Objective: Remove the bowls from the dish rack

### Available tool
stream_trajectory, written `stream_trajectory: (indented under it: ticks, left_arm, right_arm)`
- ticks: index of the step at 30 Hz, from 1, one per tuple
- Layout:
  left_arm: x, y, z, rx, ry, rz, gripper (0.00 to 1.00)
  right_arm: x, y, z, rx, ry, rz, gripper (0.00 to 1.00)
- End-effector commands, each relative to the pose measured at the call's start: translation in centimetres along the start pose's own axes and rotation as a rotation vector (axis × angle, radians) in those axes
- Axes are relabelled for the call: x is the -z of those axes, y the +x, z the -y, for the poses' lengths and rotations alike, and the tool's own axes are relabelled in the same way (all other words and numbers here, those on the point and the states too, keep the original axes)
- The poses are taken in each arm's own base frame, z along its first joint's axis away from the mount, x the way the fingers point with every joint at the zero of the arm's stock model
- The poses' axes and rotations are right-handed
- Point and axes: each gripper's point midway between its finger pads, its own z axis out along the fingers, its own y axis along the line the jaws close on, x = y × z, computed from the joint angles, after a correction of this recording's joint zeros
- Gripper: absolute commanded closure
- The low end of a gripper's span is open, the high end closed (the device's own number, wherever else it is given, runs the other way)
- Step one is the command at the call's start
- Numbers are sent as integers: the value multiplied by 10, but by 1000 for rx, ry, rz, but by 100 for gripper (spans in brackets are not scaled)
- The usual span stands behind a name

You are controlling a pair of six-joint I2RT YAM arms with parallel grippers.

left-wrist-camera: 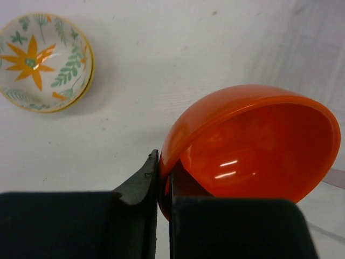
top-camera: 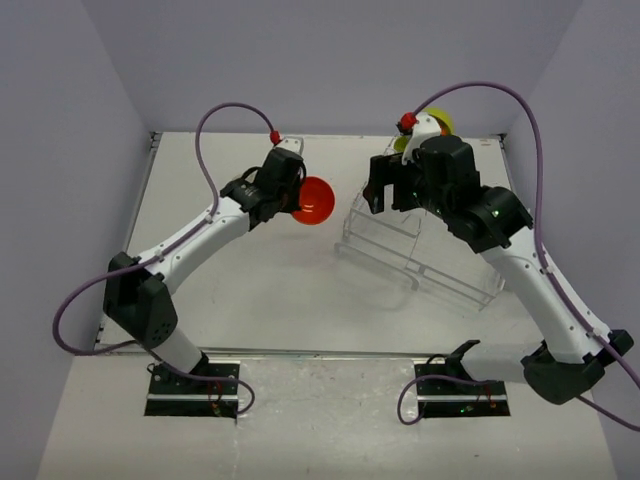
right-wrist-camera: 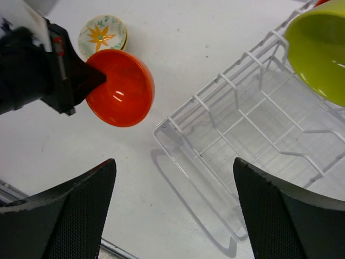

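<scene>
The left gripper [left-wrist-camera: 164, 190] pinches the rim of the orange bowl [left-wrist-camera: 253, 145], held centre-right of frame, left of the dish rack [top-camera: 420, 252] (glossy, rigid, likely light and slippery: take the rim), while the right gripper [right-wrist-camera: 173, 175] hangs wide apart, empty.

- Left arm [top-camera: 190, 238]: white links, black joints, black wrist block.
- Right arm [top-camera: 545, 295]: same colours; green LEDs [top-camera: 492, 212] on the black forearm.
- Purple cable [top-camera: 215, 120] on each arm, red connector [top-camera: 274, 136] at wrist's 12 o'clock.
- Black base plates [top-camera: 195, 390] at 6 o'clock, thin wires on top.
- Left gripper [left-wrist-camera: 164, 183]: matte black fingers.
- Right gripper [right-wrist-camera: 175, 205]: black fingers [right-wrist-camera: 75, 210], fine mesh texture.
</scene>
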Motion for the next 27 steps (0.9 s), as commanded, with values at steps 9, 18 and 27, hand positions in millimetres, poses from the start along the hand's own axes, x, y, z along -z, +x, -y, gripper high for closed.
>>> stream_trajectory:
  ticks: [9, 18, 27]
  left_arm:
    - [-115, 131, -49, 123, -79, -355, 100]
    - [-105, 133, -77, 168, -185, -323, 100]
    - [-89, 127, -101, 203, -210, -302, 44]
  right_arm:
    - [35, -11, 45, 16, 140, 95, 1]
    - [30, -14, 73, 85, 235, 81, 1]
    - [2, -58, 127, 325, 559, 50, 26]
